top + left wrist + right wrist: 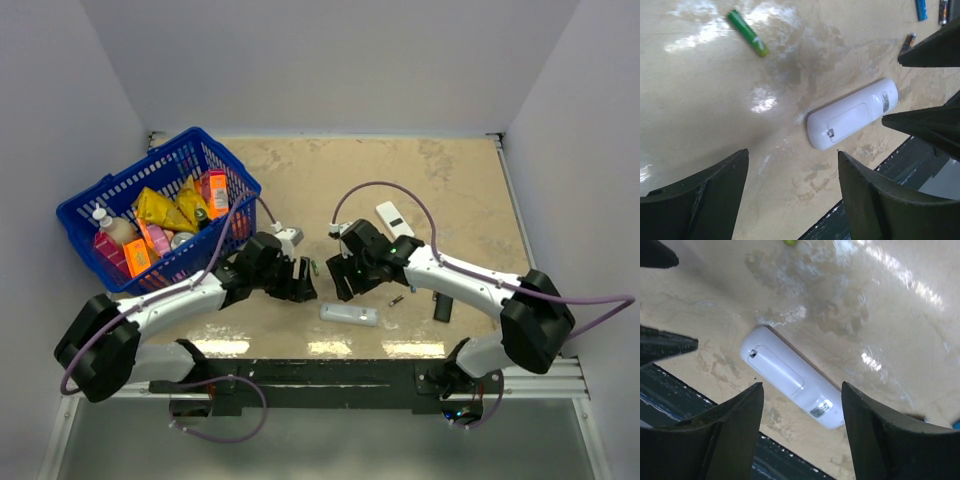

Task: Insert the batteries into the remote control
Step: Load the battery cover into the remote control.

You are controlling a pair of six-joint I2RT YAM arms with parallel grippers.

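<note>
The slim white remote control (349, 314) lies back-side up near the table's front edge, its battery cover shut; it also shows in the left wrist view (852, 114) and the right wrist view (790, 375). My left gripper (303, 283) (792, 160) is open and empty, hovering just left of and above the remote. My right gripper (345, 280) (802, 387) is open and empty above the remote and just behind it. A green battery (316, 268) (748, 33) lies between the grippers. A blue battery (921, 9), a dark battery (908, 42) and a silvery battery (943, 10) lie to the right.
A blue basket (85, 205) full of packets stands at the back left. A wider white remote (393, 220) lies behind the right arm, and a black remote (442, 305) lies under it. The table's front edge and a dark rail (330, 372) run close to the remote.
</note>
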